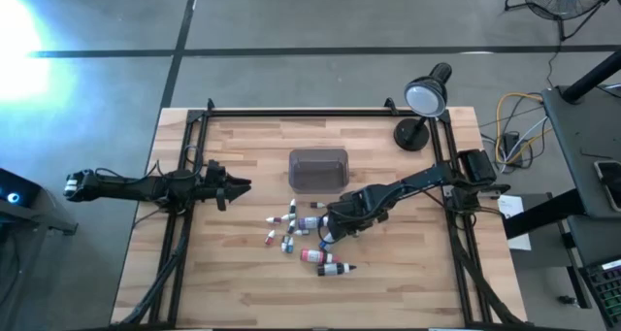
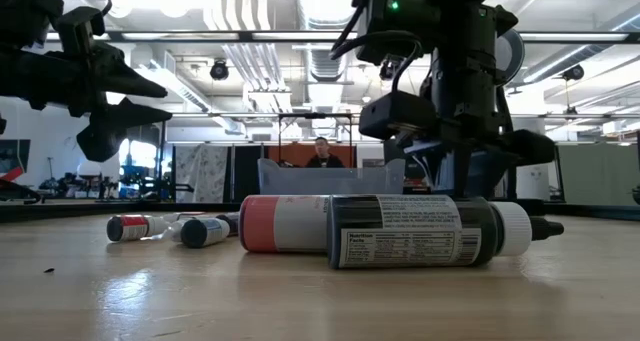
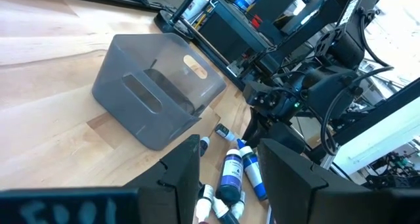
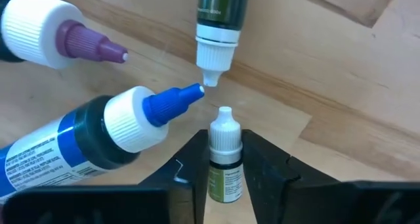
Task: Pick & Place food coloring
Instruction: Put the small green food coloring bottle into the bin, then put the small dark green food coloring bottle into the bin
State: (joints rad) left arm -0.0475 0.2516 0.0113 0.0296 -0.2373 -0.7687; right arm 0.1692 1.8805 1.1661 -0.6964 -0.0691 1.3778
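On the tabletop (image 1: 408,282), near the tray (image 1: 318,169), most of the food coloring (image 1: 291,229) is lying scattered, and as far as I can tell the tray is sitting empty, so I'm judging nearly all the work is left. I'm watching the right gripper (image 4: 223,168) clenching its fingers (image 4: 191,165) on one small white-capped dropper bottle (image 4: 224,148) among the pile. My left gripper (image 1: 236,186) is hovering to the left of the tray, fingers parted and holding nothing. Lifting this bottle and placing it is what I'm expecting next.
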